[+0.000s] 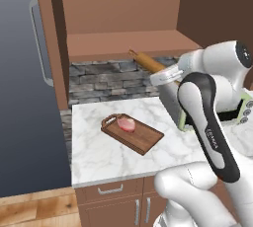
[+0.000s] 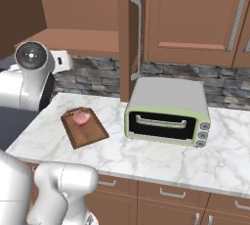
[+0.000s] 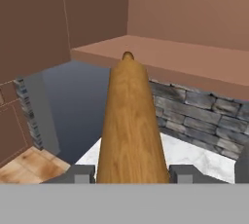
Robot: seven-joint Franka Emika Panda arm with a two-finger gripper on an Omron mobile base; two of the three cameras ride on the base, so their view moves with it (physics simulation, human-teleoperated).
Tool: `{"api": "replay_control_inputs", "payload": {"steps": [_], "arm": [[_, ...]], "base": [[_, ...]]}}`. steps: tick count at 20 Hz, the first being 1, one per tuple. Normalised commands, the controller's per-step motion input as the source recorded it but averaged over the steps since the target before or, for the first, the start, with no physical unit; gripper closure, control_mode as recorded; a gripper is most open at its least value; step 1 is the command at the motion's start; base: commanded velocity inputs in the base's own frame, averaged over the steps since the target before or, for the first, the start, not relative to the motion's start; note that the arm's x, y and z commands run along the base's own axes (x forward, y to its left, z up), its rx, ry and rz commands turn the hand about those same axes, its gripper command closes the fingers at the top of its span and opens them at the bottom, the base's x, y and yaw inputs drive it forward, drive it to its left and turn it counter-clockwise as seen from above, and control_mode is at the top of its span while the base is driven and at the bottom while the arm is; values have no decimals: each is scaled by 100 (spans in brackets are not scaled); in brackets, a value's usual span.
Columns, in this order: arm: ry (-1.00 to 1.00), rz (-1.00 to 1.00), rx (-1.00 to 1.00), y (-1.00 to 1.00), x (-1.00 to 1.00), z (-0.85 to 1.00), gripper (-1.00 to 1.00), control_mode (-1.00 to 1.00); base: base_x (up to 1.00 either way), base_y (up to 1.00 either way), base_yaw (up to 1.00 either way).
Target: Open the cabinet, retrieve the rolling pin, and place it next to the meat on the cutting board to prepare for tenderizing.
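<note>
The end effector [image 3: 130,173] grips the pin [image 3: 129,125] (tan wood) in the air, just in front of the open cabinet [image 1: 123,43]. The meat [image 1: 126,124] lies on the board [image 1: 143,139], on the worktop [image 1: 99,157] below.

meat [image 1: 126,124] on cutting board [image 1: 143,139] on counter [image 1: 99,157]; toaster oven [image 2: 168,111] right of board; cabinet [image 1: 118,18] above.
</note>
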Motion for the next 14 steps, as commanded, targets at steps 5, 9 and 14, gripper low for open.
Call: {"api": "replay_control_inputs", "payload": {"steps": [5, 9, 14], "arm": [[6, 0, -9, -9, -54, -16, 100, -100], [9, 0, -13, -1, -35, -24, 100, -100], [15, 0, -15, 1, -6, -35, 100, -100]], "base": [[0, 0, 0], [0, 0, 0], [0, 0, 0]]}}
